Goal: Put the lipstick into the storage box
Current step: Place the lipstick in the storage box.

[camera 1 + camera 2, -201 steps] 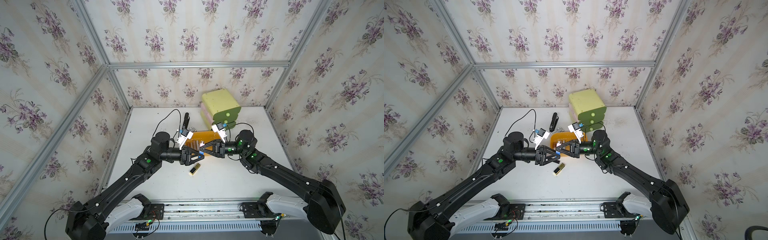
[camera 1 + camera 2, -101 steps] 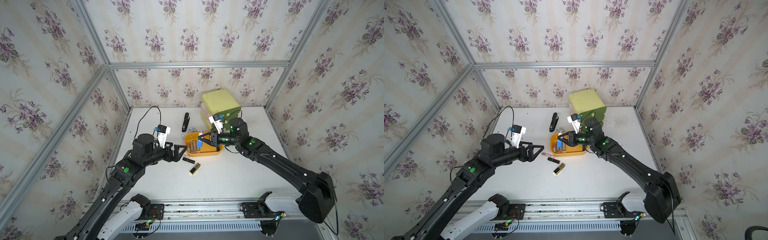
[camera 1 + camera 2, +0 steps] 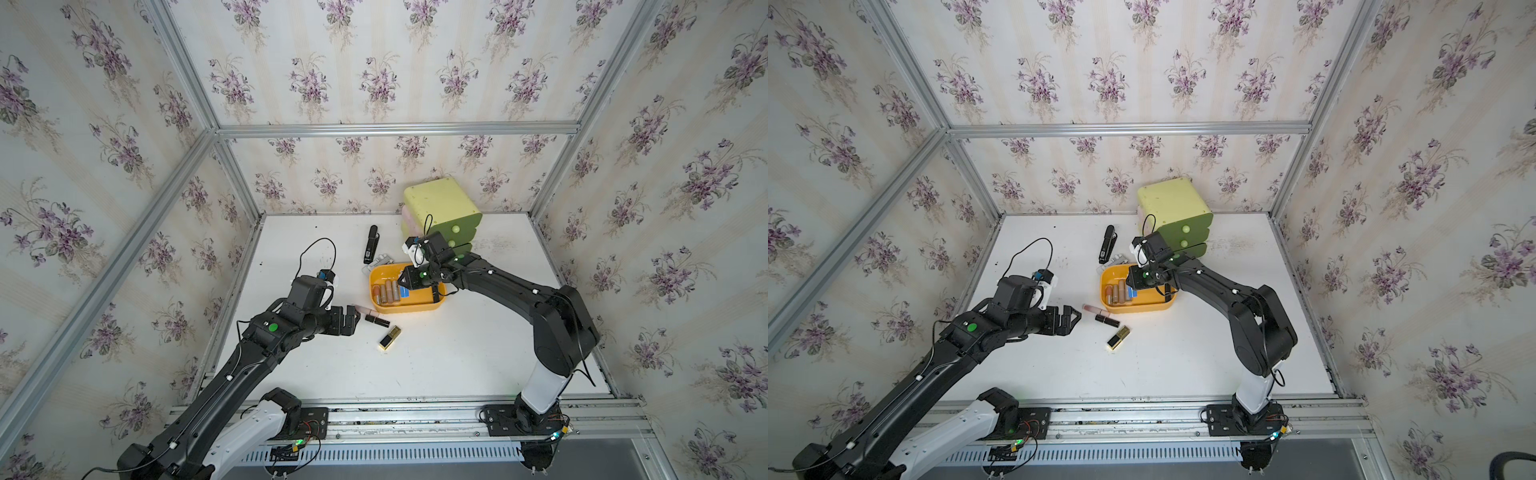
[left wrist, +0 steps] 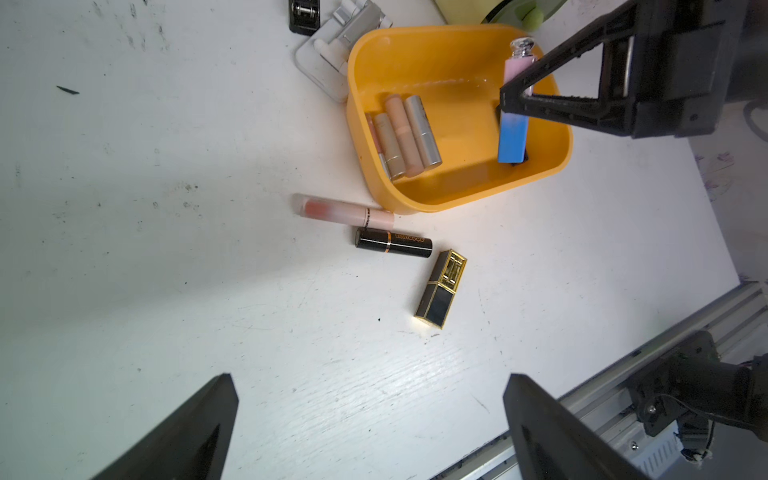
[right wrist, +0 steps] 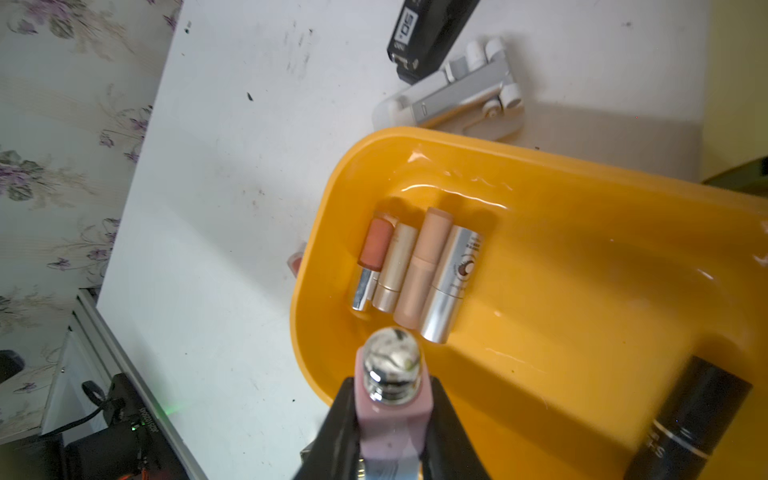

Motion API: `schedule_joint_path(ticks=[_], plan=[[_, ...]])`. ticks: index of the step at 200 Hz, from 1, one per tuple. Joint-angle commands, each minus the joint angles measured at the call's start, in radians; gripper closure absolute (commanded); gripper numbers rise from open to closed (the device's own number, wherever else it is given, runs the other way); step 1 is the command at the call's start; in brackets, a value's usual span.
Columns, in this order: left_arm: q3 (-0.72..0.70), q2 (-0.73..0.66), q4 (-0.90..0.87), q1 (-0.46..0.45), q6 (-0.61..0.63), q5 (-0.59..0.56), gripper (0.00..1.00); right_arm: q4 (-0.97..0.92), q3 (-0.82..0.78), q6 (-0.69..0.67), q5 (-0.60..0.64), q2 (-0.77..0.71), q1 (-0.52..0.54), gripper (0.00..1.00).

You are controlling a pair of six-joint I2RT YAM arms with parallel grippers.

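The right hand (image 5: 392,395) is clamped on a pink-and-blue lipstick (image 4: 513,137), holding it upright with its blue end down inside the orange storage box (image 3: 409,309) — four other tubes (image 4: 403,133) lie side by side in there. The left hand (image 3: 1073,319) hangs wide open over the white bench (image 4: 166,249), near three more lipsticks (image 4: 392,243) lying just outside the box.

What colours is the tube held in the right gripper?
The tube fades from pink to blue, with a silver cap; the left wrist view shows it best.
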Motion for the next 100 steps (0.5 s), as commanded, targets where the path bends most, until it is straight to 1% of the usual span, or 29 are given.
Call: schedule_joint_path(ticks=[1,64,100], plan=[[-0.011,0.019,0.002,0.002,0.044,-0.006,0.00,0.007,0.011,-0.014,0.036,0.041,-0.004,0.83],[-0.042,0.062,0.034,0.015,0.072,0.022,0.00,0.052,0.042,0.003,0.004,0.166,-0.048,0.83],[-0.054,0.079,0.053,0.025,0.086,0.041,0.00,0.061,0.078,0.011,-0.014,0.217,-0.051,0.82]])
